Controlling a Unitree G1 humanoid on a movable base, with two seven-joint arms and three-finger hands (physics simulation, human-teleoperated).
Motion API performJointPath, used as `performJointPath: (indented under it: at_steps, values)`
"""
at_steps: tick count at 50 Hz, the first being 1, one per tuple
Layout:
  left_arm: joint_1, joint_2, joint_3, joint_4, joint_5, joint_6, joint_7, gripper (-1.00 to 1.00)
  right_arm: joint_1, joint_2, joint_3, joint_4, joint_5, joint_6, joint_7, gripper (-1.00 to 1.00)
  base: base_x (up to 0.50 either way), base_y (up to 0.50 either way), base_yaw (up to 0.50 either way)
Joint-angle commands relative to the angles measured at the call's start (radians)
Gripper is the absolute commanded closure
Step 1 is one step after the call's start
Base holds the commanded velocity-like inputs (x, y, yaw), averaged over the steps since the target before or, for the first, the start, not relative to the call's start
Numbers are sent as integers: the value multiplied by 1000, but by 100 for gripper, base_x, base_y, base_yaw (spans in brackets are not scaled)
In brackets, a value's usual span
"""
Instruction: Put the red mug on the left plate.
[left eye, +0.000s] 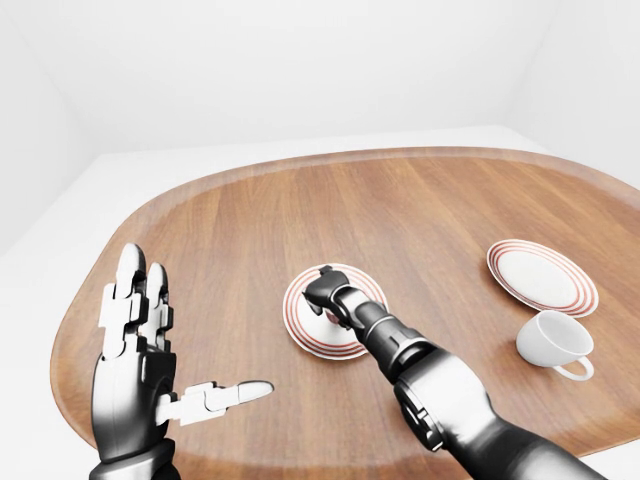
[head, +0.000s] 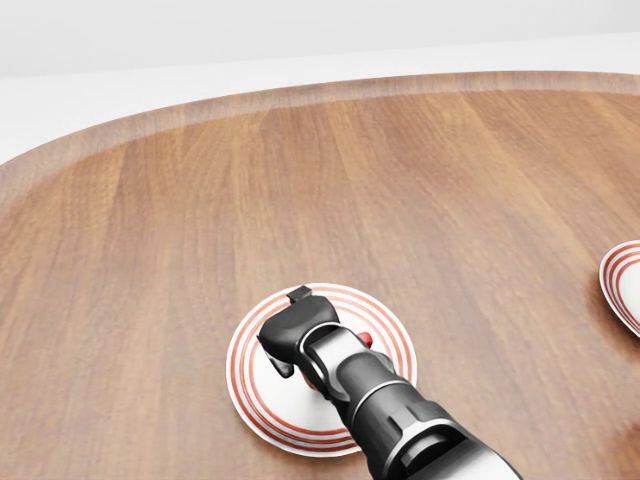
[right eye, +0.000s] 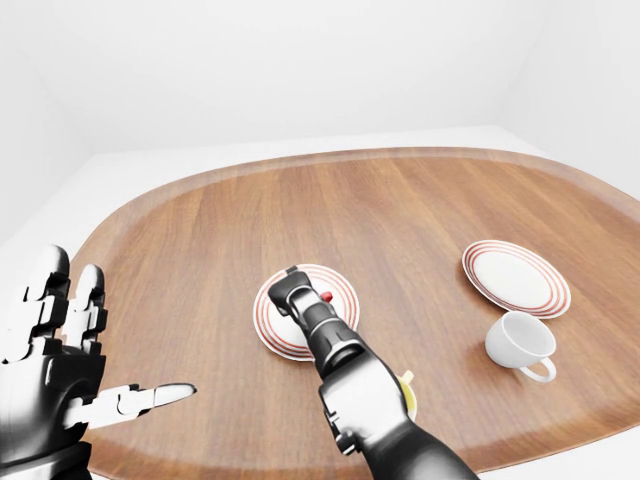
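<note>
The left plate (head: 252, 398), white with red rings, lies on the wooden table at the middle of the head view. My right hand (head: 296, 340) rests over it, fingers curled round the red mug (head: 368, 340). Only a small red patch of the mug shows beside the hand; it also shows in the right-eye view (right eye: 329, 296). I cannot tell whether the mug touches the plate. My left hand (left eye: 190, 330) is raised at the lower left of the left-eye view, open and empty, well left of the plate.
A second ringed plate (left eye: 542, 277) lies at the right of the table (left eye: 240, 220). A white mug (left eye: 553, 342) stands upright just below it. A small yellow thing (right eye: 407, 388) peeks out behind my right forearm.
</note>
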Motion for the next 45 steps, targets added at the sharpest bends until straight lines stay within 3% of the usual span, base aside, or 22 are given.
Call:
performJointPath:
  at_steps: [1,15,16,17,45]
  values:
    - [0,-2,2,0,-2,0,-1,-100,4,-5,-7,-1,-10,0,-25,100,0,0,0]
    - [2,-1,-2,-1,1,-2,-2,-100,9,-5,-2,1,-33,0,-46,100,0,0,0]
    - [0,0,-1,2,1,-2,-1,-100,8,-4,-5,2,-32,0,-37,-76,0,0,0]
    - [-1,0,-1,3,1,-2,-1,-100,9,-4,-4,1,-34,0,-39,-100,0,0,0]
    - [-3,5,-11,5,6,-1,6,-100,-3,-8,-7,-7,-30,0,-5,-100,0,0,0]
